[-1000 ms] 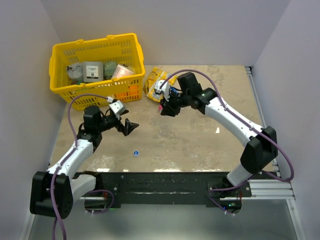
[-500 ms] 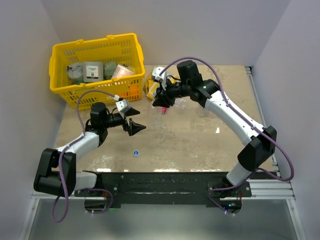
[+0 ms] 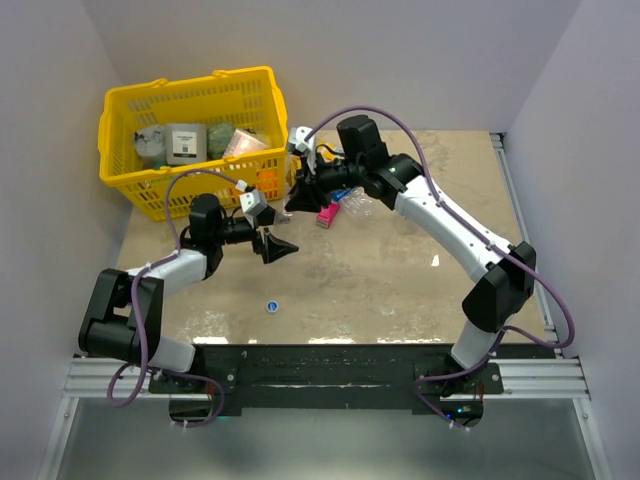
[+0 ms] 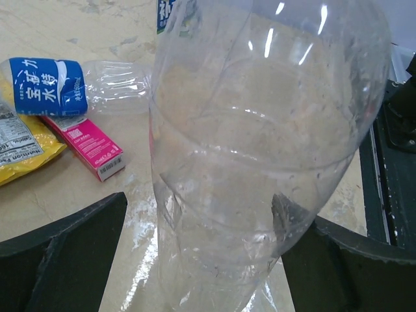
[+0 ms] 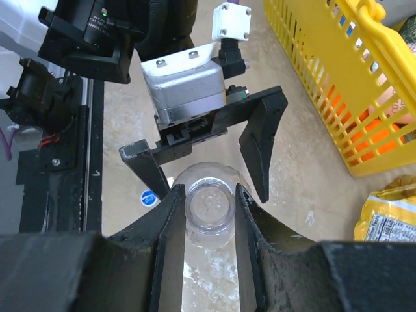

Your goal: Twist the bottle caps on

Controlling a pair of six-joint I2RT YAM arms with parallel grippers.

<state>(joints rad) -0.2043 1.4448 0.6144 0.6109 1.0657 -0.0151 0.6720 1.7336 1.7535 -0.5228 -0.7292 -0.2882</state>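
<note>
I find the yellow basket (image 3: pixel 150 185) at the far left of the surface (image 3: pixel 400 290), with assorted goods inside.

The left end effector (image 3: pixel 278 246) is level, pointing right. Its fingers (image 4: pixel 65 253) stand wide apart, one on each side of a clear bottle (image 5: pixel 209 207), and are not closed on it. I cannot tell whether either finger touches the bottle.

A single blue cap (image 3: pixel 271 306) lies loose on the surface near the front edge, well apart from both end effectors.

The right end effector (image 3: pixel 298 195) reaches in from the right. Its fingers are clamped on that same clear bottle, holding it off the surface in front of the left one.

Just right of the held bottle, a second bottle with a dark blue label (image 4: pixel 52 84) lies on its side on the surface. A pink box (image 4: pixel 84 146) lies just beside it, and a yellow packet (image 4: pixel 19 153) touches the box. I could not locate the other caps.
</note>
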